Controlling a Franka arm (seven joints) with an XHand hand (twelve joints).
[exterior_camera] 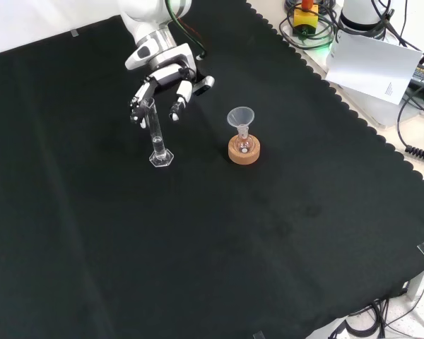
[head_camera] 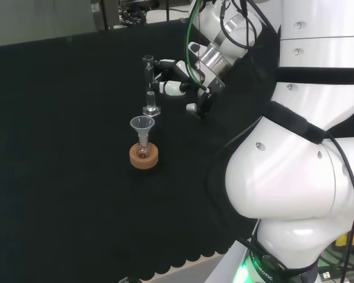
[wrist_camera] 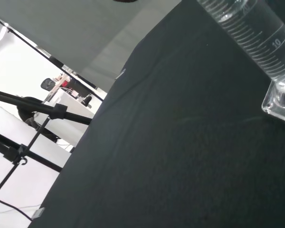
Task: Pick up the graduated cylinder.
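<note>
flask: small glass flask [exterior_camera: 244,145] with a clear funnel [exterior_camera: 241,116] on top, sitting in a cork ring [exterior_camera: 244,151] on the desk [exterior_camera: 219,247]
graduated cylinder [exterior_camera: 156,138]: upright on the cloth, left of the flask in the front view
hand [exterior_camera: 162,83]: fingers curled around the cylinder's top end

White rounded arm links, black bands, green cables, black-and-white robot hand [exterior_camera: 162,81]

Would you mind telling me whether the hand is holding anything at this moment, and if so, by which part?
The hand has its fingers around the upper part of the graduated cylinder, whose base rests on the cloth; whether they actually grip it cannot be told.
</note>
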